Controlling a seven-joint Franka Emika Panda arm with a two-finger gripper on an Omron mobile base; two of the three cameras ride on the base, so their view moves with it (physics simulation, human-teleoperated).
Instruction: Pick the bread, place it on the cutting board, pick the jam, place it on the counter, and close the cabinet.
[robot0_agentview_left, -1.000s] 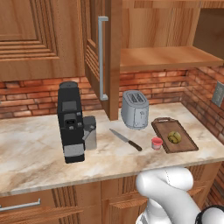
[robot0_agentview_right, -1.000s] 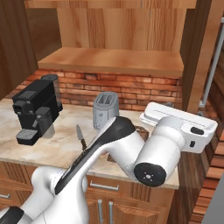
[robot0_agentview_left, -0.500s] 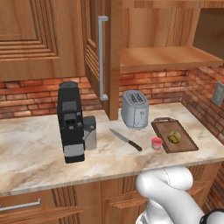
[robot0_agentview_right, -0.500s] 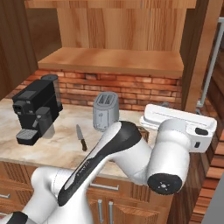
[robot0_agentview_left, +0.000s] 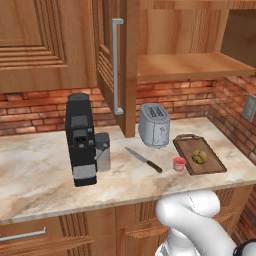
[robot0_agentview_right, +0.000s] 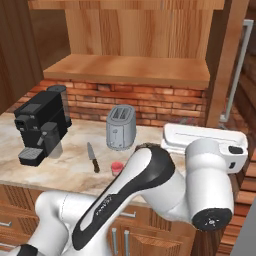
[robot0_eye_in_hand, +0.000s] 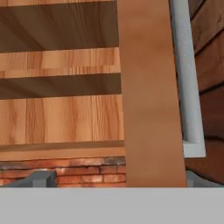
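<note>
— Where did the task's things lie when you looked in?

— The bread (robot0_agentview_left: 199, 157) sat on the cutting board (robot0_agentview_left: 210, 166), near the worktop's (robot0_agentview_left: 35, 170) right end. The jam (robot0_agentview_left: 179, 163) stood on the worktop just beside the board's left edge, between the board and a knife (robot0_agentview_left: 144, 159). A toaster (robot0_agentview_left: 154, 125) stood toward the back edge, a coffee machine (robot0_agentview_left: 80, 139) further left.

— And the cabinet?

— I saw both doors swung out. The left door (robot0_agentview_left: 131, 65) hung edge-on above the toaster, its grey handle (robot0_agentview_left: 116, 65) facing left. In the hand view the right door's edge (robot0_eye_in_hand: 148, 96) stood close in front of the camera.

— The tool?

— My gripper (robot0_eye_in_hand: 116, 178) was spread wide, holding nothing, one fingertip (robot0_eye_in_hand: 40, 178) to each side of that door edge.
</note>
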